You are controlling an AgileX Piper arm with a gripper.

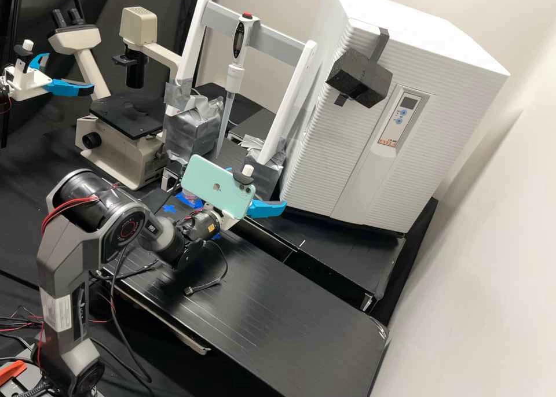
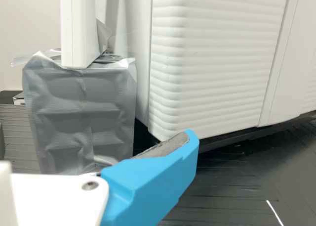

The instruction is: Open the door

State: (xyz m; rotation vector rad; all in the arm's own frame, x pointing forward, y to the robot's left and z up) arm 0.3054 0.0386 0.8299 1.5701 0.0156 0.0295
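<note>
So the door is the ribbed front of the big white cabinet, ahead of the tool and a bit apart from it, and it looks closed to me. The tool's fingers are spread well apart with nothing between them, and the near one has a bare grey pad.

Handling-wise, I'd guess a stiff moulded plastic panel, fairly light for its size but swinging on a hinge, so it has to be led round in an arc, not yanked straight. Might be a seal or catch making that first bit tug. The ribs are shallow and probably slick, so I wouldn't trust pinching the flat face. I can't make out a proper handle. Best bet imo is hooking a finger behind a free edge, though I can't tell which side is hinged. The black block higher up than the tool looks like foam on a strap: soft, squashy, could peel off if you pull on it.

Labels: there's a control panel farther off past the tool, with a dark display, blue buttons and orange print under it. Also a white sticker on the arm, too small to make out.
</note>
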